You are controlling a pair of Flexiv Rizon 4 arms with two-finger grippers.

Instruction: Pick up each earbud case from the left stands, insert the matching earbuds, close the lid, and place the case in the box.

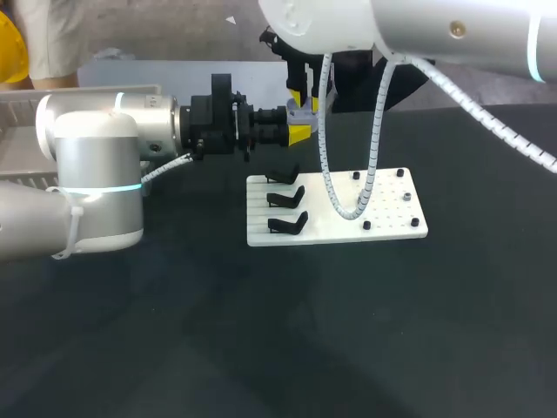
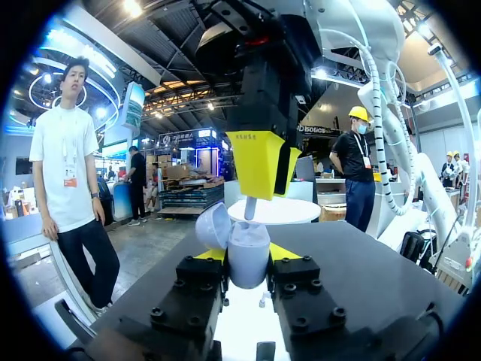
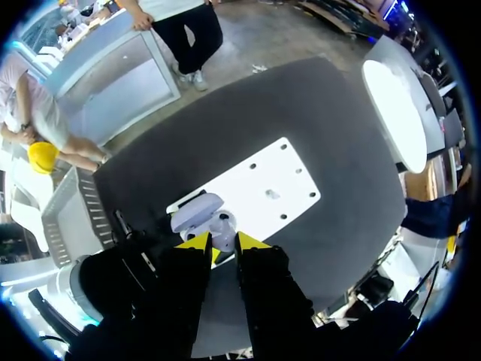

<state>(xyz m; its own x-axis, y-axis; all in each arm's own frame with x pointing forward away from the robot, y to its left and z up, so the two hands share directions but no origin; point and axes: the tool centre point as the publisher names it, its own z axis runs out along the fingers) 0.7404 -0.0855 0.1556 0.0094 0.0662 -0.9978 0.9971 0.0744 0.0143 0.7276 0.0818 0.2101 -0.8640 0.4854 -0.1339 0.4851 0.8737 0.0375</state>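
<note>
Clamping open earbud case (image 2: 248, 254), left fingers (image 2: 213, 255); right fingers (image 2: 255, 162) pinching earbud (image 2: 250, 208).

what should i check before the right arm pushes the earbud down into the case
1. Left gripper shut on the case: ok.
2. Lid open and swung aside: ok.
3. Earbud held in the right gripper, stem pointing down: ok.
4. Earbud directly above the case opening: ok in the left wrist view.
5. Earbud lined up with its socket: cannot tell, the sockets are hidden.
6. The two grippers apart from each other: ok.
</note>
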